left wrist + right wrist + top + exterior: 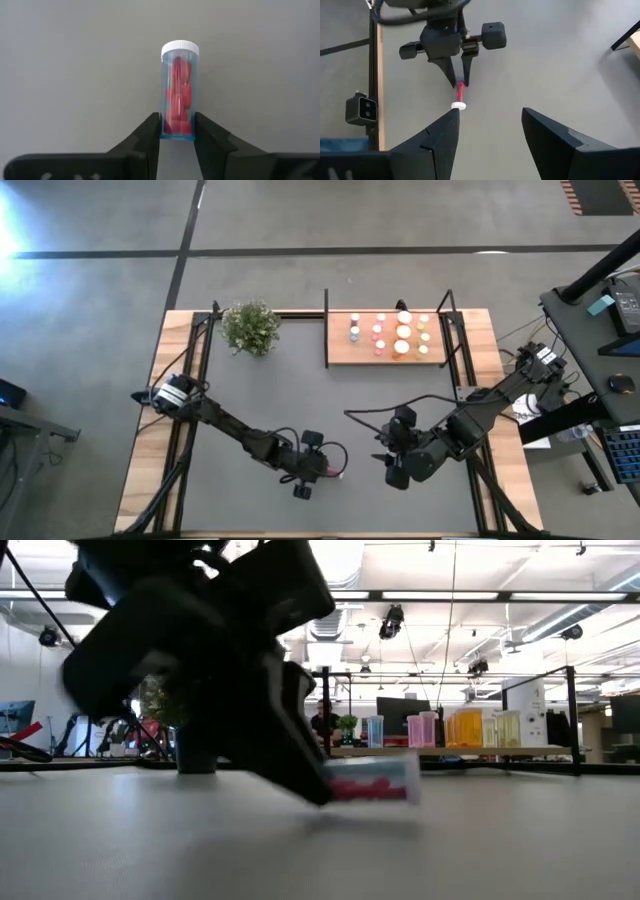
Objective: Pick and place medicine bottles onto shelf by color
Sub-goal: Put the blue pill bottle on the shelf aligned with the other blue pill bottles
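Bottle point(179, 90) of red pills, white cap, low centre of high view, lying on its side, held just off tabletop. I judge it light, rigid, slick plastic; grip mid-body better. Left gripper point(177, 131) pinches its base end only, arm stretched low. Right gripper point(490, 125) near, fingers spread wide, empty. Shelf point(388, 352) with sorted bottles upper centre-right.

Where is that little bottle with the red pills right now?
The red bottle is held just above the table's near middle, base end pinched by the left gripper, facing the open right gripper, far from the shelf.
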